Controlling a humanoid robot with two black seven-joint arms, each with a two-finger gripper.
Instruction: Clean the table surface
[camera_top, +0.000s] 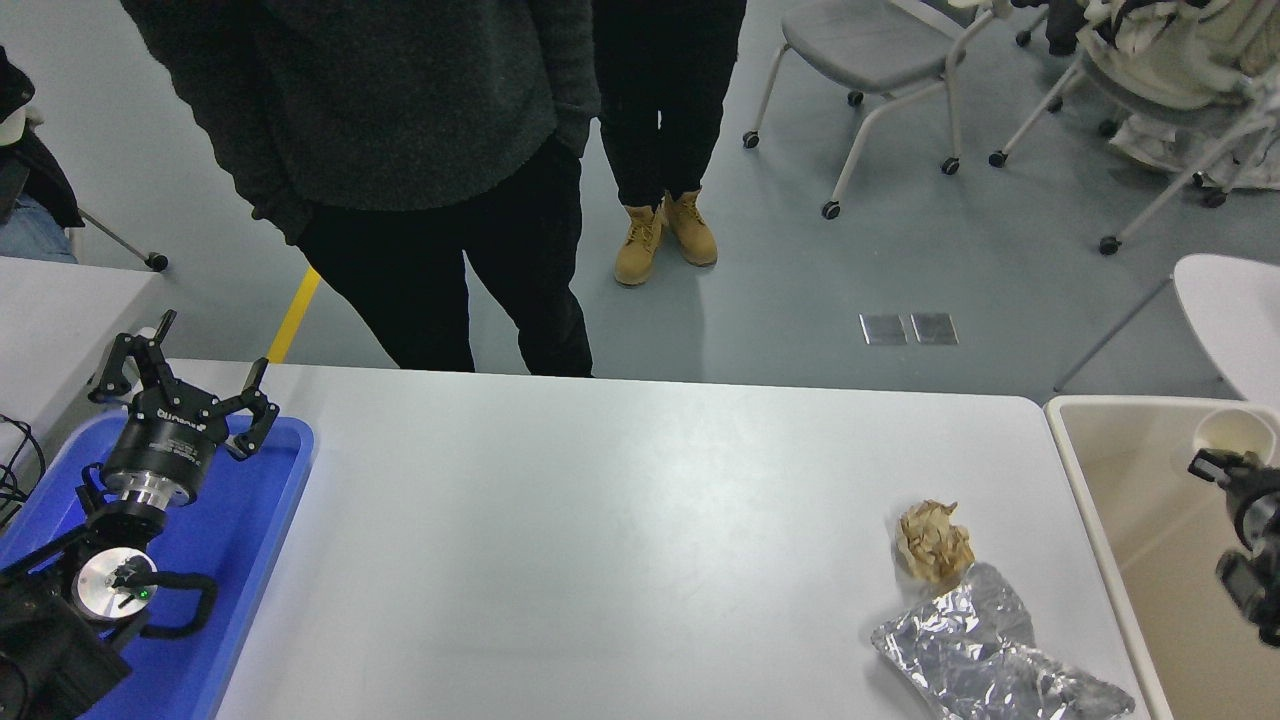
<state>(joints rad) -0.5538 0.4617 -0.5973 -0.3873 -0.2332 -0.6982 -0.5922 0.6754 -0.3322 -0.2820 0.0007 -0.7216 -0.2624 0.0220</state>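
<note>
Across most of the view stretches the white table surface, one broad tabletop with rounded corners. Two pieces of rubbish lie on it near its right end: one crumpled ball of brown paper and, touching it on the near side, one crinkled silver foil wrapper that reaches towards the table's front edge. At the table's left end sits one blue plastic tray. Over that tray hangs the left gripper, parked at the lower left, its black fingers spread wide with nothing between them.

Just beyond the table's right end stands one beige bin, its open mouth facing up. Over the bin the right gripper enters from the right edge. One white paper cup shows just at its far tip, seen from above over the bin; it cannot be told whether the fingers are gripping the cup or how far they are spread, as the gripper is dark and partly cut off by the picture's edge.

On the far side of the table stand two people, both in dark clothes; the one farther back wears tan boots. Behind them on the grey floor are wheeled chairs, the nearest being one grey chair. A second white table shows at the left edge.
</note>
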